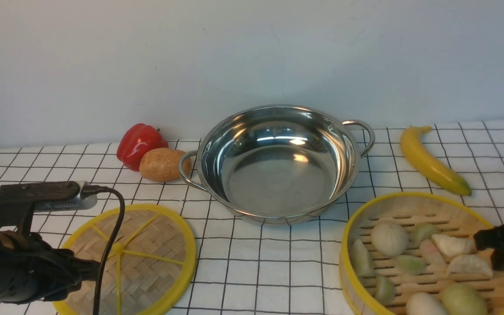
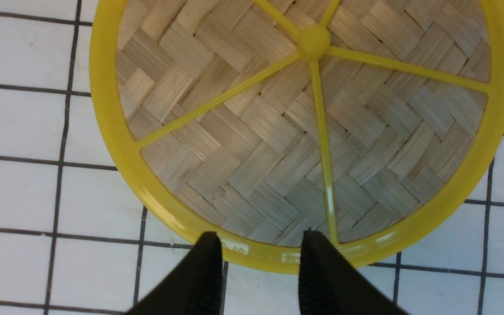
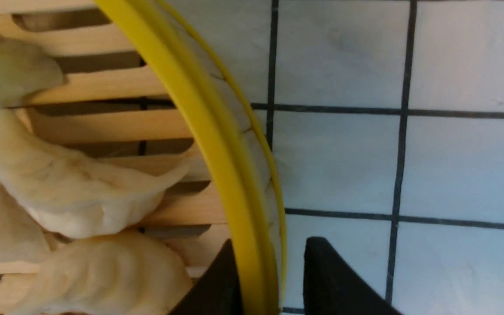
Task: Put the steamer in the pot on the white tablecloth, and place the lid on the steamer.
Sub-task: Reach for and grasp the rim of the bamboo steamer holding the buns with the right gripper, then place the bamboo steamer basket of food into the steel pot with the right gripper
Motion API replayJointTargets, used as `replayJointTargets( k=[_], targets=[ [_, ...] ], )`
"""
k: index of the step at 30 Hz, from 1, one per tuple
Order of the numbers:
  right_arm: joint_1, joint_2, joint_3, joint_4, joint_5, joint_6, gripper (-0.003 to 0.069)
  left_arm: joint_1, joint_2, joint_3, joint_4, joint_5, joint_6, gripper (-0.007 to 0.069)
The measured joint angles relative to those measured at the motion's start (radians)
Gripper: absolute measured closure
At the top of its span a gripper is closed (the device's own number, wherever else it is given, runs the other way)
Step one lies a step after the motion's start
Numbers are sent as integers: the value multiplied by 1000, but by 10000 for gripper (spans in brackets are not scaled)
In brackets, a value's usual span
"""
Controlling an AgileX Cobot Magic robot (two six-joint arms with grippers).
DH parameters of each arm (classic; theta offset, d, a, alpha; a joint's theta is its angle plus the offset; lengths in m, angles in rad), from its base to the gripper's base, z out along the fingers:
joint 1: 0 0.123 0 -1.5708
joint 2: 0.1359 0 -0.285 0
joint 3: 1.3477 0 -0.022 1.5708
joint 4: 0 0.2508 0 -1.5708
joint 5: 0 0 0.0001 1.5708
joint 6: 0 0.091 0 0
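Observation:
The steel pot (image 1: 243, 144) stands empty at the middle back of the white tablecloth (image 1: 269, 271). The steamer (image 1: 348, 245), holding dumplings and buns, sits on the cloth at the front right. My right gripper (image 3: 273, 243) straddles its far right rim (image 3: 217, 144), one finger inside by a dumpling and one outside. A small gap shows beside the outer finger, so it is open. The woven lid (image 1: 147, 253) lies flat at the front left. My left gripper (image 2: 260, 238) hovers open over the lid's near rim (image 2: 252, 256), holding nothing.
A red pepper (image 1: 139, 142) and a potato (image 1: 162, 165) lie just left of the pot's left handle. A banana (image 1: 431, 162) lies at the back right, behind the steamer. A plain wall closes the table's far side.

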Motion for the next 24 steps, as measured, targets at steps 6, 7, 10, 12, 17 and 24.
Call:
replayJointTargets(
  k=[6, 7, 10, 12, 17, 24],
  targets=[
    [0, 0, -4, -12, 22, -5, 602, 0, 0, 0, -3, 0, 0, 382],
    [0, -5, -4, -15, 33, -5, 602, 0, 0, 0, -4, 0, 0, 382],
    [0, -36, -4, -31, 96, -6, 602, 0, 0, 0, -5, 0, 0, 382],
    [0, -63, -4, -31, 127, -7, 602, 0, 0, 0, -5, 0, 0, 382],
    [0, -175, -4, -28, 221, -8, 602, 0, 0, 0, -6, 0, 0, 382],
    [50, -244, -175, 8, 348, -9, 602, 0, 0, 0, -6, 0, 0, 382]
  ],
)
